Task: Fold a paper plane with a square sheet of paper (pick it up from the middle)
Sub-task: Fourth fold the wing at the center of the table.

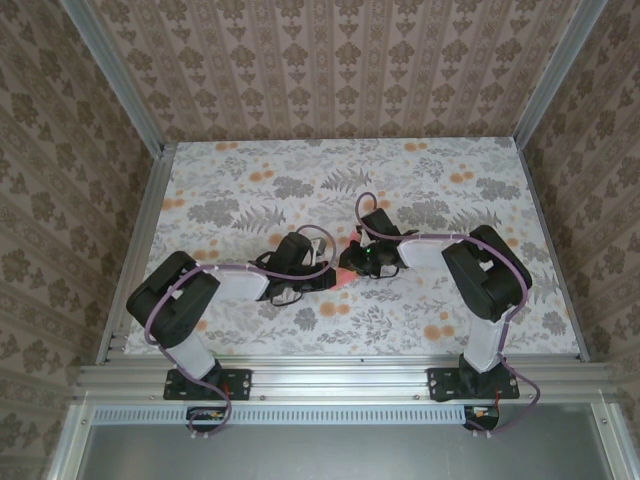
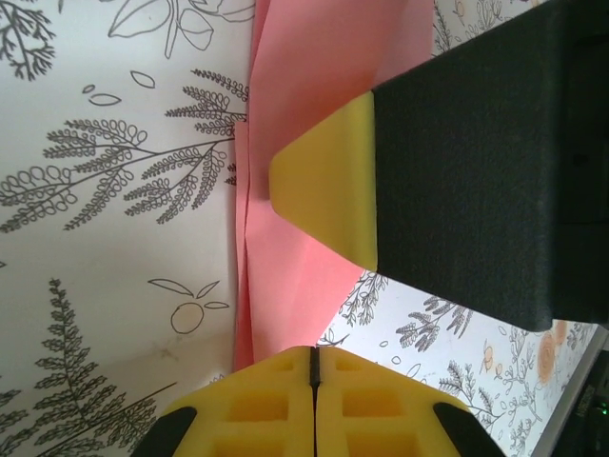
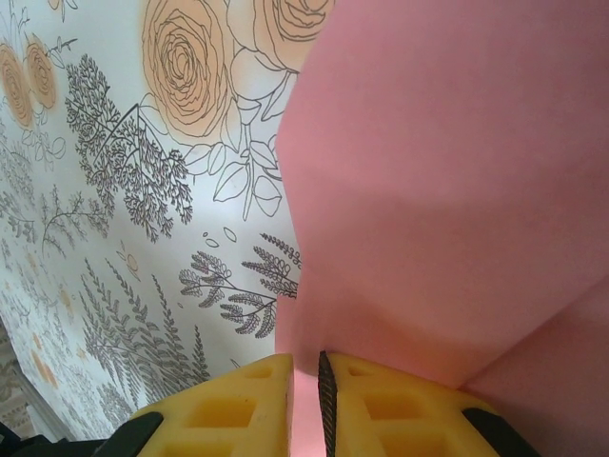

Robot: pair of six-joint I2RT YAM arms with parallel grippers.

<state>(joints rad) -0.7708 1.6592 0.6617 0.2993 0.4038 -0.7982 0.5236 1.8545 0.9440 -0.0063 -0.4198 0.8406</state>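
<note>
The paper plane point(image 1: 344, 278) is a small pink-red folded piece at the middle of the table, between both grippers. In the left wrist view the paper plane point(image 2: 314, 76) lies folded lengthwise with a crease down its left side. My left gripper point(image 2: 314, 354) is shut, its tips meeting at the paper's near corner; I cannot tell whether paper is pinched there. The right gripper's yellow fingertip point(image 2: 328, 181) rests on the pink sheet. My right gripper point(image 3: 306, 367) has its jaws nearly together, with the pink paper point(image 3: 447, 190) running up from the narrow slot between them. From above, the left gripper point(image 1: 327, 281) and right gripper point(image 1: 351, 262) almost touch.
The tabletop point(image 1: 250, 190) carries a grey leaf and orange flower print. Patterned walls point(image 1: 330, 60) close it in on three sides. An aluminium rail point(image 1: 340, 372) runs along the near edge by the arm bases. Open tabletop lies behind and to both sides of the grippers.
</note>
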